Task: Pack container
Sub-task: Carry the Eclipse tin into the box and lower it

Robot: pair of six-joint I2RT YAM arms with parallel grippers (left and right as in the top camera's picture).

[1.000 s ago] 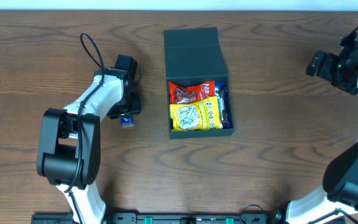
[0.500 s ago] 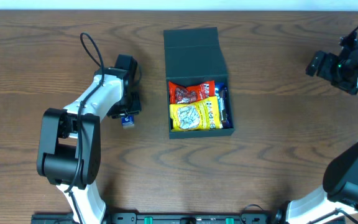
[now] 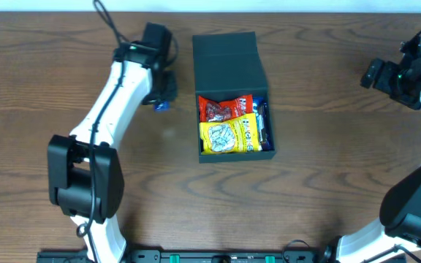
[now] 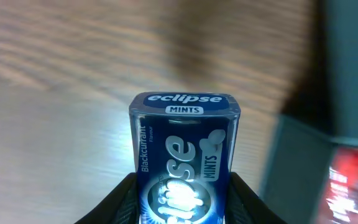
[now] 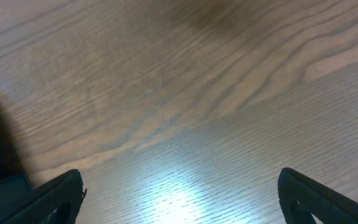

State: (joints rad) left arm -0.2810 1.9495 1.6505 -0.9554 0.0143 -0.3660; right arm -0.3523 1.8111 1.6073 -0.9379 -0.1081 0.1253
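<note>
The dark green container [image 3: 229,58] stands open at the table's middle, its lid flipped back. Inside lie a red snack pack [image 3: 224,109], a yellow snack pack [image 3: 229,136] and a dark blue pack [image 3: 264,120] along the right wall. My left gripper [image 3: 161,102] is shut on a blue Eclipse mints tin [image 4: 184,163] and holds it above the table just left of the container's lid; the tin shows small in the overhead view [image 3: 161,107]. The container's edge shows at the right of the left wrist view [image 4: 316,162]. My right gripper [image 5: 179,193] is open and empty over bare wood at the far right.
The brown wooden table [image 3: 305,190] lies all around the container. The right arm [image 3: 400,73] is near the right edge of the table. A white strip runs along the far edge of the table.
My left gripper has lifted the mints tin from the table and carried it up and to the right, toward the container's lid. The right arm has not moved.
</note>
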